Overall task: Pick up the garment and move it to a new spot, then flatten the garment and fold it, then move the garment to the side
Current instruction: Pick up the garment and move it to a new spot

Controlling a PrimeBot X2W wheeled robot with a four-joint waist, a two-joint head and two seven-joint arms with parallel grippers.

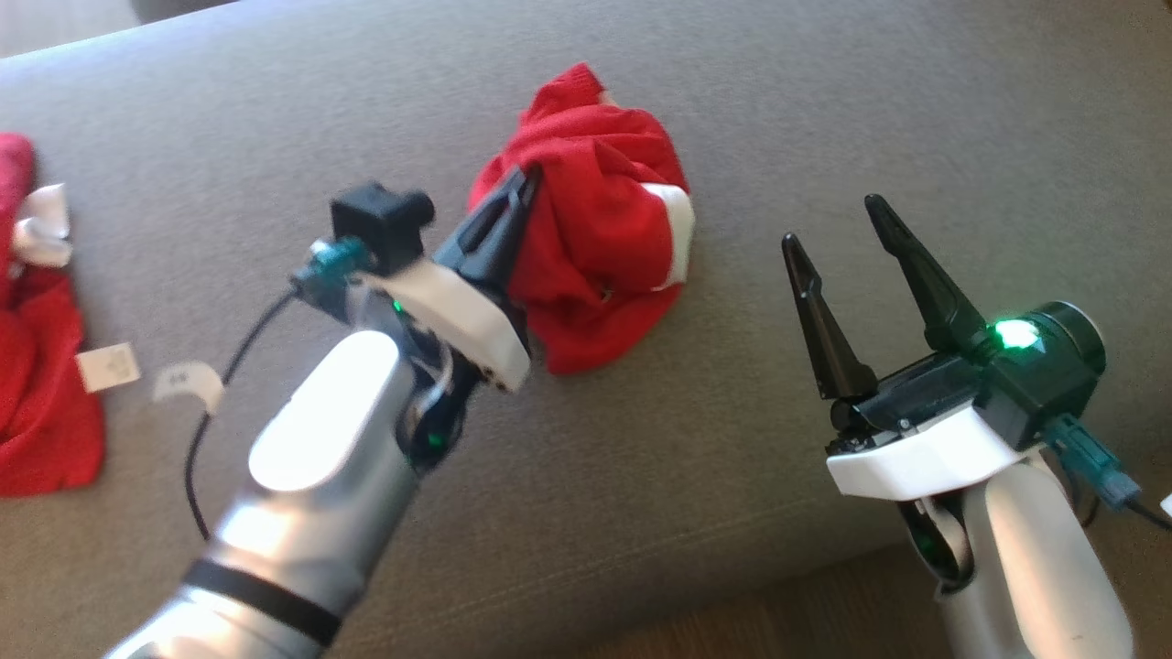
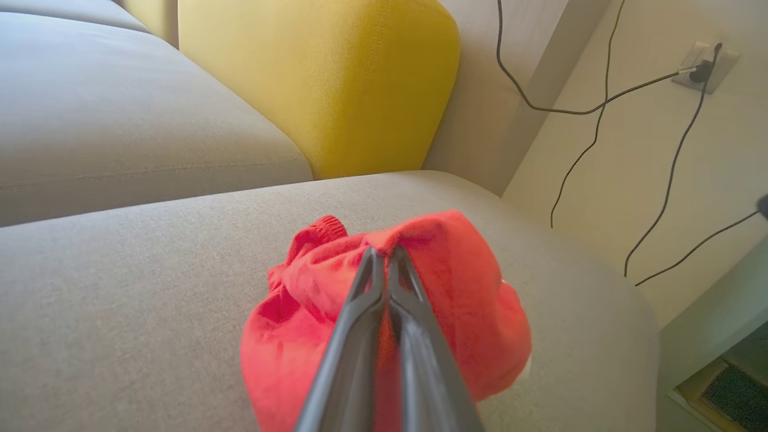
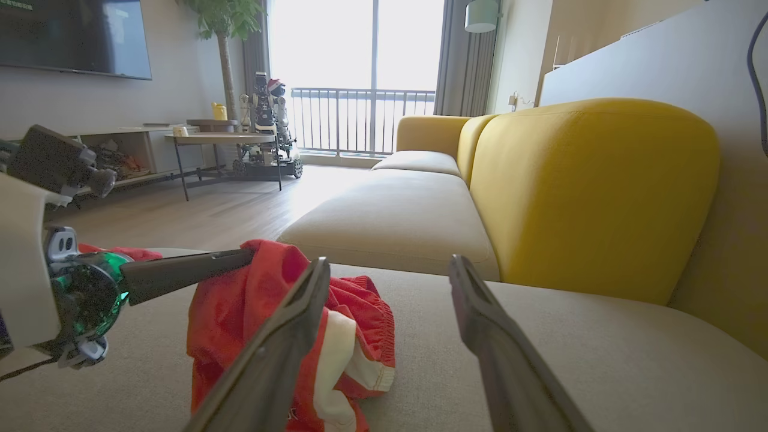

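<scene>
Where the grey sofa seat (image 1: 824,110) stretches out below the robot's head, the red garment (image 1: 595,229) sits bunched in a heap toward twelve o'clock, with white trim showing on its three o'clock side. The left tool (image 1: 524,183) reaches in from seven o'clock. Its two dark fingers are pressed together on a fold at the heap's ten o'clock edge, and seen from its own wrist, the cloth is pinched right at the tips and bulges around them. The right tool (image 1: 831,221) hovers at four o'clock, well apart from the garment, fingers spread wide with nothing between them. Another red cloth (image 1: 41,412) with white tags lies at nine o'clock. A yellow back cushion (image 2: 324,78) stands beyond the seat, and dark cables (image 2: 600,108) hang on the wall beside it.
</scene>
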